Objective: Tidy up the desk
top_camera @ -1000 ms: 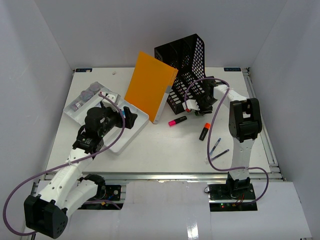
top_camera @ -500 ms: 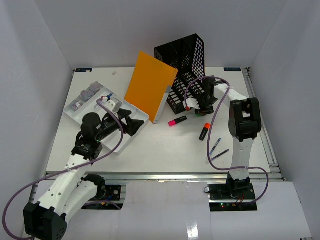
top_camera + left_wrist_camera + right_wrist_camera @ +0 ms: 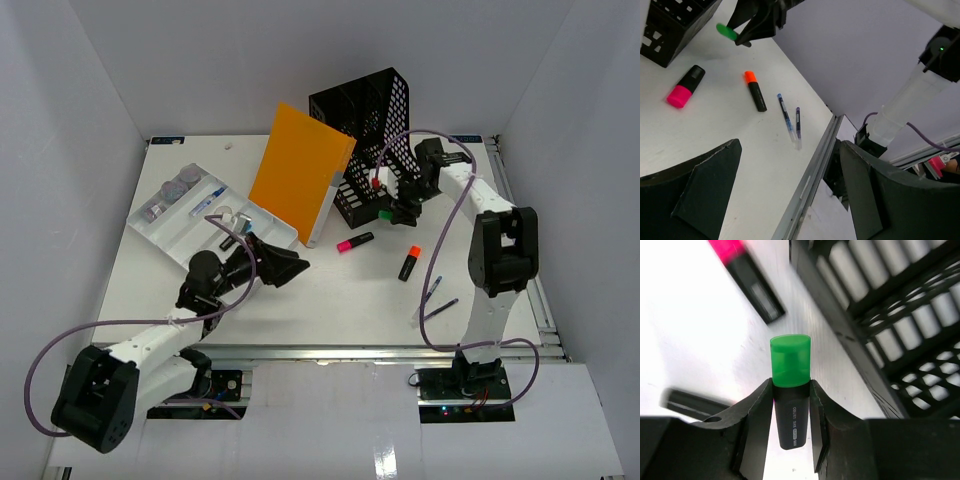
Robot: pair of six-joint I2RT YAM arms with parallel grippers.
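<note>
One white desk [image 3: 330,300] spans the cell, with a rail along its front edge. Near its far edge a black rack [image 3: 375,130] props up an orange folder [image 3: 298,172]. A tray [image 3: 180,235] sits toward the left edge. A pink highlighter [image 3: 354,241] lies mid-desk; an orange highlighter [image 3: 409,263] and two pens [image 3: 432,290] lie toward the right front corner. The right end effector [image 3: 790,387] clamps a green highlighter [image 3: 790,357] just before the rack. The left end effector [image 3: 288,266] gapes wide and empty over the middle of the desk.

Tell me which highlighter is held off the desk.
The green-capped highlighter, pinched in the right fingers; the pink highlighter and orange highlighter lie flat on the desk.
</note>
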